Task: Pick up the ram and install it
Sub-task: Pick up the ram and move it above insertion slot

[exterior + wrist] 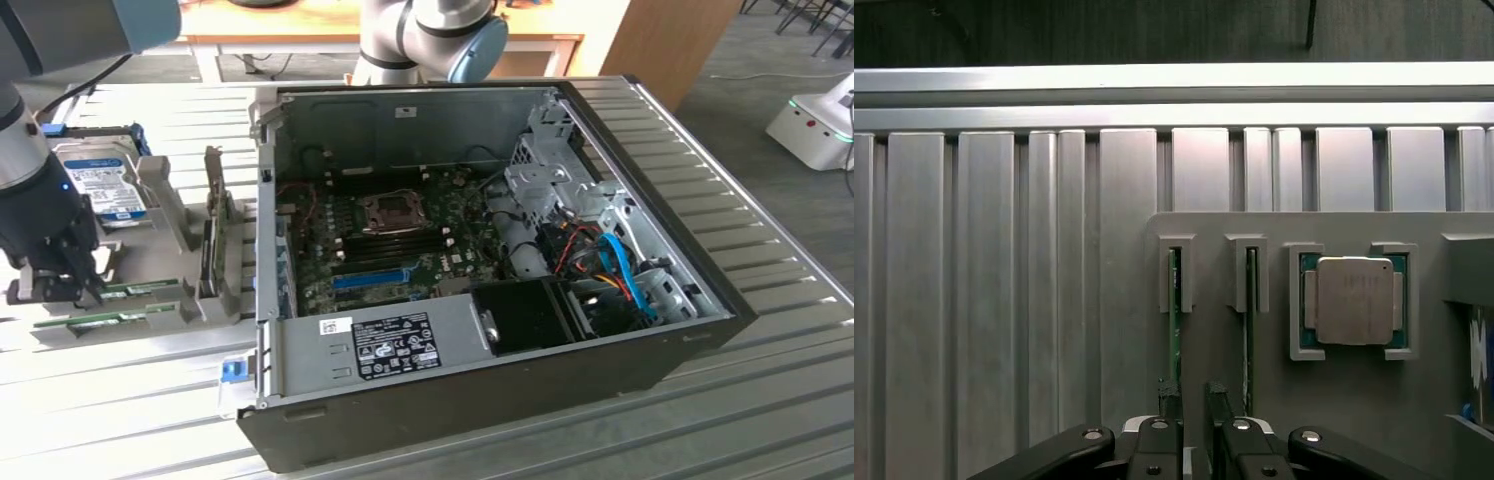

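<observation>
Two green ram sticks stand on edge in slots of a grey holder [1354,410]. One ram [1174,310] runs down to my left fingertip, the other ram [1250,320] passes just outside the right fingertip. My gripper [1192,398] hangs over their near ends, open, with a narrow gap and nothing between the fingers. At the exterior view's left, the gripper [67,288] is low over the holder, beside the ram sticks [140,290]. The open computer case [534,400] shows the motherboard's dark memory slots [400,245].
A silver processor chip [1352,300] sits in a pocket of the holder next to the sticks. A hard drive [107,190] stands behind the gripper. A blue slot strip [367,280] lies on the motherboard. A ribbed metal table [747,400] carries everything.
</observation>
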Action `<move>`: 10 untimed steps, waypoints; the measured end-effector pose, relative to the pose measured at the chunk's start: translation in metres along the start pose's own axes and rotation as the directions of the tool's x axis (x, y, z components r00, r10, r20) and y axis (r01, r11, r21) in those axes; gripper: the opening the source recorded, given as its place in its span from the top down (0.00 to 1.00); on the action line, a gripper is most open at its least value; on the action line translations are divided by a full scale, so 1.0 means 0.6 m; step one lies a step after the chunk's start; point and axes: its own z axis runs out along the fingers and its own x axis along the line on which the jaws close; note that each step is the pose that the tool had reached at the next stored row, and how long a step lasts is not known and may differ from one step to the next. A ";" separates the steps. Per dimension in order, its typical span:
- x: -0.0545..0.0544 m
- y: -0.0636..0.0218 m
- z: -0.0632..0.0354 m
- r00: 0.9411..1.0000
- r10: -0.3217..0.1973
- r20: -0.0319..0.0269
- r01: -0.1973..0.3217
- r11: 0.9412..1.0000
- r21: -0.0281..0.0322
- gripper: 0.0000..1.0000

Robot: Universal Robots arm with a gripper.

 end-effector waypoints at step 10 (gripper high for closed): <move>0.000 0.000 0.009 1.000 0.000 0.000 0.000 1.000 0.000 0.77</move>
